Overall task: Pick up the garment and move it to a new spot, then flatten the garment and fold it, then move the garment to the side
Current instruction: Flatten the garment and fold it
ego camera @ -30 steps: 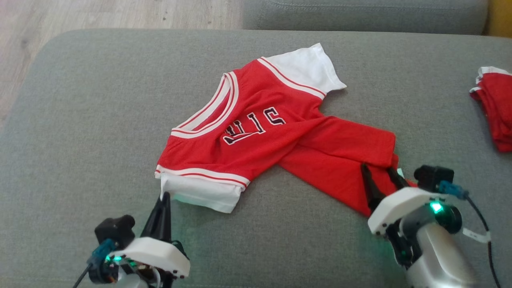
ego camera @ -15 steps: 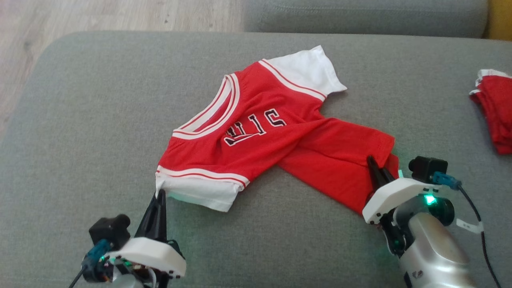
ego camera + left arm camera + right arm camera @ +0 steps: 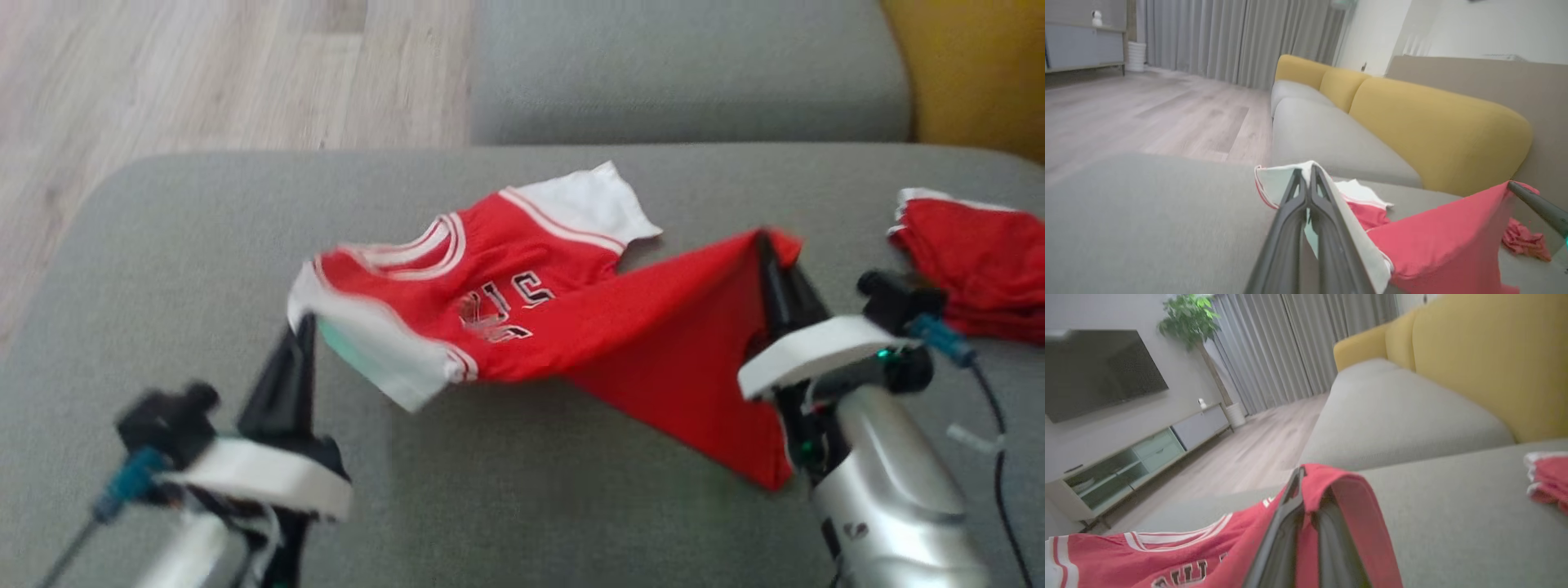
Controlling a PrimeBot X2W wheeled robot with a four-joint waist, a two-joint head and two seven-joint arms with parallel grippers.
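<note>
The garment (image 3: 522, 318) is a small red jersey with white sleeves and black-and-white lettering, hanging stretched between my two grippers above the grey cushion. My left gripper (image 3: 304, 322) is shut on its near white sleeve, whose edge wraps the closed fingertips (image 3: 1306, 173) in the left wrist view. My right gripper (image 3: 767, 241) is shut on the red hem, which drapes over the fingers (image 3: 1300, 477) in the right wrist view. The far white sleeve (image 3: 592, 204) still touches the cushion.
A second red and white garment (image 3: 971, 257) lies crumpled at the right of the grey ottoman (image 3: 204, 229). Behind it stands a grey sofa seat (image 3: 686, 73) with yellow backrests (image 3: 971, 73). Wood floor (image 3: 188, 73) lies to the far left.
The right gripper closed on the red hem, and both grippers rose, lifting the jersey's near edge off the cushion. The head camera also shifted, so the whole scene sits lower.
</note>
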